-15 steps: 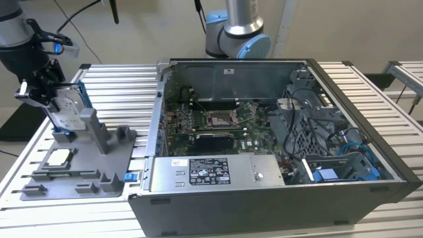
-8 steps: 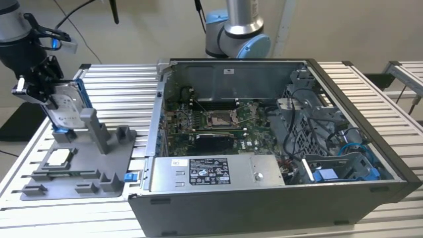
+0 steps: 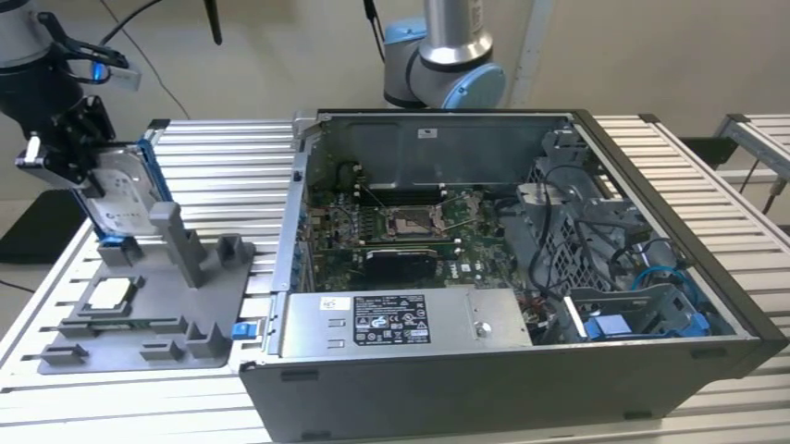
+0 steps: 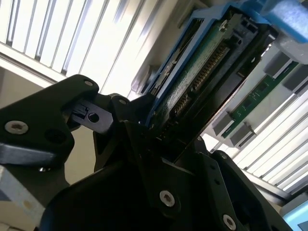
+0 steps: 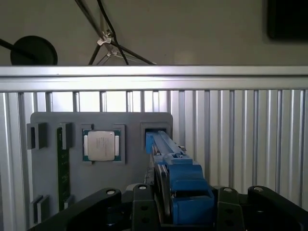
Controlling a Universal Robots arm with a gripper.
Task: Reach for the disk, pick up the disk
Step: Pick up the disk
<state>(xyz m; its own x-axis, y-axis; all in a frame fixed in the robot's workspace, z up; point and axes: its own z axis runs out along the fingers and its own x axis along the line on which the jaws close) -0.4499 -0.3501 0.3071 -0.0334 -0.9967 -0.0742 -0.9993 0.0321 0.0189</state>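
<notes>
The disk (image 3: pixel 124 190) is a silver-grey drive with a white label and a blue frame. It stands tilted on edge at the far end of the grey holder tray (image 3: pixel 148 324), at the exterior view's left. My gripper (image 3: pixel 84 153) is shut on the disk's upper end, one black finger on each face. In the second wrist view the disk (image 4: pixel 202 72) shows its green board and connector, running away from the gripper (image 4: pixel 163 139). In the first wrist view the disk (image 5: pixel 180 183) is seen edge-on between the fingers (image 5: pixel 139 204), its far end at a slot of the tray (image 5: pixel 130 130).
A small square silver chip (image 3: pixel 109 293) and a green memory stick (image 5: pixel 61 168) lie in the tray. An open computer case (image 3: pixel 494 277) stands close beside the tray on the slatted metal table (image 3: pixel 222 139). The arm's base (image 3: pixel 445 65) rises behind the case.
</notes>
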